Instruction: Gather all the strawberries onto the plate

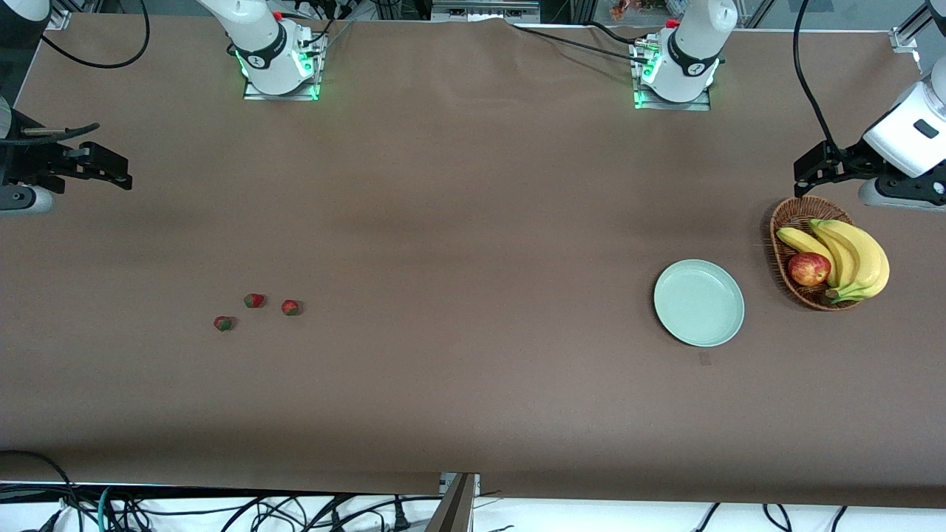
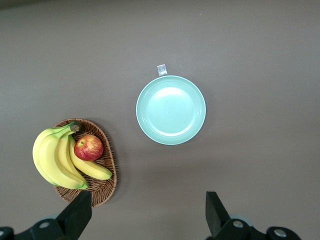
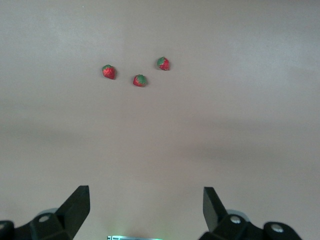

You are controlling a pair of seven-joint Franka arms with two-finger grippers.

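Note:
Three strawberries, small and red with green tops, lie close together on the brown table toward the right arm's end: one (image 1: 223, 323), one (image 1: 254, 300) and one (image 1: 291, 307); the right wrist view shows them too (image 3: 109, 72) (image 3: 140, 80) (image 3: 163, 63). The pale mint-green plate (image 1: 698, 302) (image 2: 171, 110) sits bare toward the left arm's end. My right gripper (image 1: 111, 168) (image 3: 145, 210) hangs open and holds nothing, high at its end of the table, well away from the berries. My left gripper (image 1: 805, 171) (image 2: 148, 212) is open with nothing in it, in the air next to the basket.
A brown wicker basket (image 1: 789, 218) (image 2: 102, 190) with bananas (image 1: 850, 255) and a red apple (image 1: 808, 269) stands beside the plate, at the left arm's end. A small tape mark (image 1: 704, 358) lies just nearer the front camera than the plate. Cables hang along the table's front edge.

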